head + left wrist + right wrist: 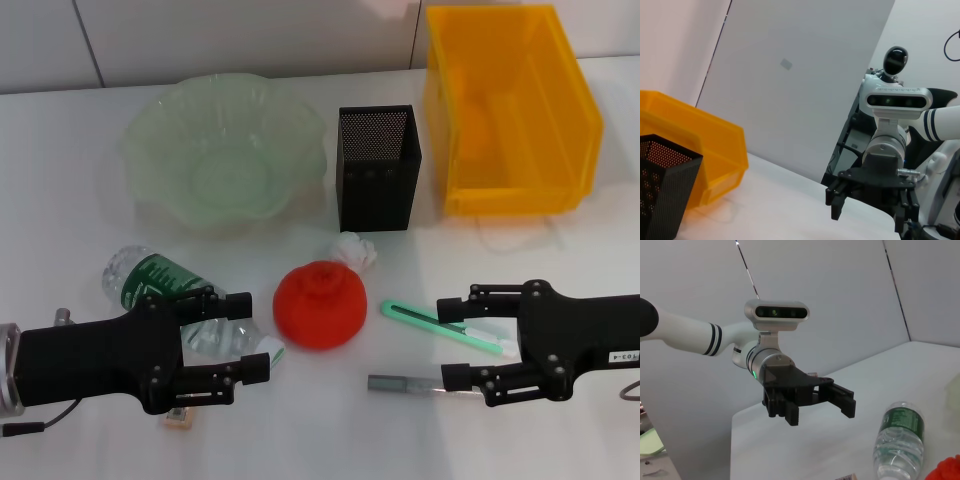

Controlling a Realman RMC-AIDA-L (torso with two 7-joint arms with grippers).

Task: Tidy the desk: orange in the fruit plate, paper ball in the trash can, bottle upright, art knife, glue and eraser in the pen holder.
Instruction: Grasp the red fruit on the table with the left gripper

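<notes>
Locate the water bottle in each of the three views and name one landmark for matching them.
Head view: water bottle lies on its side, lower left, beside the left gripper.
Left wrist view: not in it.
Right wrist view: bottle lies at lower right.
Shared landmark: the left gripper, open beside the bottle.

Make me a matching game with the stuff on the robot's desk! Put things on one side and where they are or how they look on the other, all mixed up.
Things:
1. bottle
2. fruit plate
3. pen holder
4. trash can

Descriptions:
A. black mesh, standing between the plate and the bin
B. yellow, at the far right of the table
C. lying on its side, near the left gripper
D. pale green with a wavy rim, at the far left

Pairs: 1-C, 2-D, 3-A, 4-B
</notes>
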